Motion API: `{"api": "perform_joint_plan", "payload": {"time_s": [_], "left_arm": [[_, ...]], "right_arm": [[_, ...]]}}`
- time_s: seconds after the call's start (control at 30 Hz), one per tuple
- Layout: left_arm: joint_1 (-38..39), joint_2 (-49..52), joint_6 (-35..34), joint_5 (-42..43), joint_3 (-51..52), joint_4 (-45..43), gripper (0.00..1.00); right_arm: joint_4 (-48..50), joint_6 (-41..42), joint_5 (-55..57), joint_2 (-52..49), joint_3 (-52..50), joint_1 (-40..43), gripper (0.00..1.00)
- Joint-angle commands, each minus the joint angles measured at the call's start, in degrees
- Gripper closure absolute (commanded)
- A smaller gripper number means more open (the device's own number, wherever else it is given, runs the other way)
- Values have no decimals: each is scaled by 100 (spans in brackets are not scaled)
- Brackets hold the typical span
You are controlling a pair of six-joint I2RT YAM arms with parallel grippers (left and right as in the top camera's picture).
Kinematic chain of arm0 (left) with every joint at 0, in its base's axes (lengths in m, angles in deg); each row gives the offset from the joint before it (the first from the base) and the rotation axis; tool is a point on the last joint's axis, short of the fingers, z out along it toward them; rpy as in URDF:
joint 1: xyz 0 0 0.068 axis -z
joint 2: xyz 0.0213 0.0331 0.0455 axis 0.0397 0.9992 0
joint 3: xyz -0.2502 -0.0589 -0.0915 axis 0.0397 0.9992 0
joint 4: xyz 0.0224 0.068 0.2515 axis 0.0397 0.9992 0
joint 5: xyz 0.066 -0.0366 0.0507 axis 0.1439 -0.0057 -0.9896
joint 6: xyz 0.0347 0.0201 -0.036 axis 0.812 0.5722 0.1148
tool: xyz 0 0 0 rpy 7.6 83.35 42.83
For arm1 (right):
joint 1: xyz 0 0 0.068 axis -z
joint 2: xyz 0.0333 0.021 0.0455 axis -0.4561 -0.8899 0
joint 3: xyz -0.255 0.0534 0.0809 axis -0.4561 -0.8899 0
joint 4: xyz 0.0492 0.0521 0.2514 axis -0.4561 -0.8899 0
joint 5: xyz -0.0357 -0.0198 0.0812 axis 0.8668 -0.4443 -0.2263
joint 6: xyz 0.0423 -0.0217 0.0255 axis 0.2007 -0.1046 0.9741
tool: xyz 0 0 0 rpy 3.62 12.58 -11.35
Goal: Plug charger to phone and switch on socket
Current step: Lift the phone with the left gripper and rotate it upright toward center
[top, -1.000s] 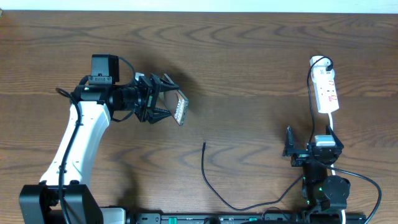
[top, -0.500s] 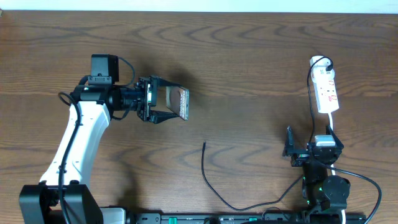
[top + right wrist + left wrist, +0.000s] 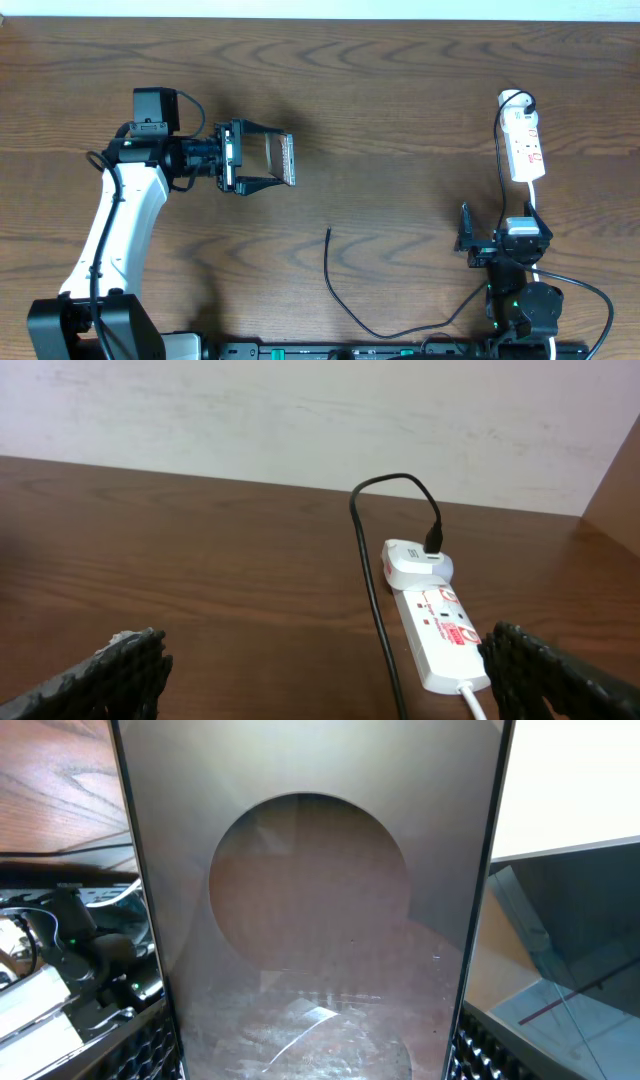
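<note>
phone clamped in left gripper, charger tip loose on table

phone (image 3: pixel 288 160) sits crosswise between the fingers of the left gripper (image 3: pixel 286 159), at left-centre of the table (image 3: pixel 400 80). the jaws are closed onto its two long edges. in the left wrist view the phone (image 3: pixel 310 920) fills the frame, its glossy face turned to the camera, with a textured finger pad (image 3: pixel 150 1050) showing at each lower corner.

charger (image 3: pixel 327 270) lies on the wood near the front edge. its free tip points toward the far side, well apart from the phone, nearer and to the phone's right, and is plugged into nothing.

socket (image 3: pixel 525 145) lies at the far right, lengthwise, red marks on its top face. in the right wrist view the socket (image 3: pixel 440 625) carries a white plug (image 3: pixel 415 563) at its far end, with the black charger (image 3: pixel 363 560) entering it.

right gripper (image 3: pixel 340 680) hangs well above the table at the near right, facing the socket. its jaws stand wide apart with nothing between them.
</note>
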State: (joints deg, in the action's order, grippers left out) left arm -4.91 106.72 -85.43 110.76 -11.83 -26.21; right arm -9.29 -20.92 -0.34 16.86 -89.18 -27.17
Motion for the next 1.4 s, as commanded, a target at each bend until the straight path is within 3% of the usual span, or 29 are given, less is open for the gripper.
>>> {"api": "perform_joint_plan", "payload": {"time_s": [0.0,1.17,1.37], "left_arm": [[-31,-114,-33,356,-83,-9,93],[-31,-111,-9,319,-81,-9,92],[-28,-114,42,-684,-81,-9,93]], "right_arm": [[-26,-52,-13,11,-4,-39,1],[-26,-52,-13,13,-4,-39,1],[-26,-52,-13,13,-4,-39,1]]}}
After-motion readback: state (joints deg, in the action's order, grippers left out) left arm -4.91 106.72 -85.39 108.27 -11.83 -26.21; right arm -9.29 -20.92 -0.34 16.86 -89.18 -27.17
